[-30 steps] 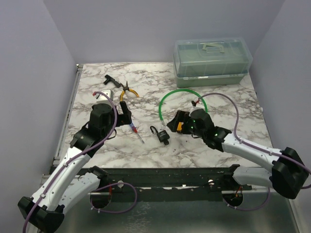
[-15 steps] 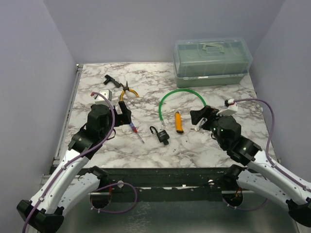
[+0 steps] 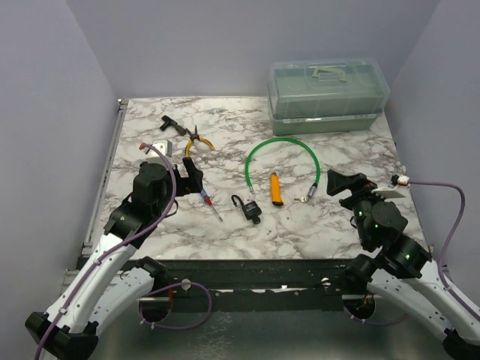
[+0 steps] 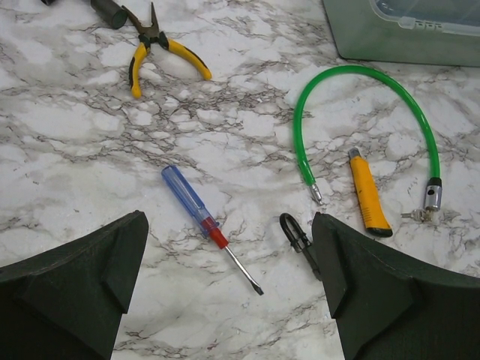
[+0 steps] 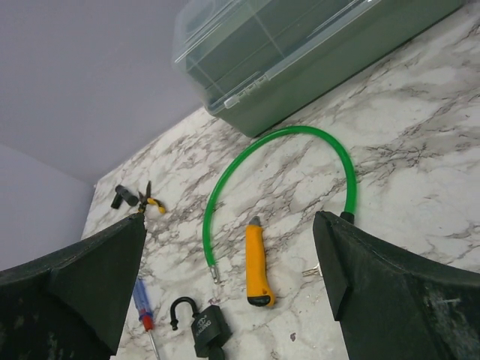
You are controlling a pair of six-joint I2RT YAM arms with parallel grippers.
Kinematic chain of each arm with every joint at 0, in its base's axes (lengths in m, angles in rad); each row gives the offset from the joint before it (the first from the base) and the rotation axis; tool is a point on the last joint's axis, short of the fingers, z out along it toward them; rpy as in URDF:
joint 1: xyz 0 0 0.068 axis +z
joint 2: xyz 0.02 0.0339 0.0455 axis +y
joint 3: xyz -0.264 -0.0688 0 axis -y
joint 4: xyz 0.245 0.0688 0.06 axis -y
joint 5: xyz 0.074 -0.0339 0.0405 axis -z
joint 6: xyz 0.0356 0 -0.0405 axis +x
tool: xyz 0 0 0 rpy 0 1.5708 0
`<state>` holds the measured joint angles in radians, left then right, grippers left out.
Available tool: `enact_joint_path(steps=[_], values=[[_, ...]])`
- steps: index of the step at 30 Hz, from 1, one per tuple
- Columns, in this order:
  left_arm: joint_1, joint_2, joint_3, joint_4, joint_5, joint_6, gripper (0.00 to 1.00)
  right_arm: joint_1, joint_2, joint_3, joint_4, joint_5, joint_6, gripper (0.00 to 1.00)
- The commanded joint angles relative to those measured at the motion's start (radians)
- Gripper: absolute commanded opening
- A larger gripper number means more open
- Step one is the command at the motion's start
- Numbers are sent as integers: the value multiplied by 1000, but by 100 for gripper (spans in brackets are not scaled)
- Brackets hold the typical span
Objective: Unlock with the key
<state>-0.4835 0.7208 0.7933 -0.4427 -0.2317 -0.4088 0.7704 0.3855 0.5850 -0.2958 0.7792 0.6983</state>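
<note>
The key [image 4: 411,216] lies on the marble surface [image 4: 75,135] just beside the green cable [image 4: 360,71]'s metal end, apart from the black padlock [image 3: 251,210], while the left fingers [image 4: 75,277] and right fingers [image 5: 75,285] gape wide, holding nothing.

padlock [image 3: 250,208] between screwdriver [image 3: 210,204] and knife [image 3: 276,190], near side open

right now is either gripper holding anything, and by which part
Nothing is held: left gripper and right gripper are open and empty; the key lies on the table.

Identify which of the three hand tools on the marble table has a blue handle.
The blue-and-red-handled screwdriver; the yellow-handled pliers and yellow utility knife show no blue.
</note>
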Motion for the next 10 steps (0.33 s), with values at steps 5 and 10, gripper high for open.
enact_joint_path(steps=[5, 10], values=[[6, -13, -14, 28, 23, 18, 99, -3, -21, 19, -107, 118, 41, 100], [7, -26, -18, 30, 19, 18, 99, -3, -22, 54, -194, 178, 118, 100]])
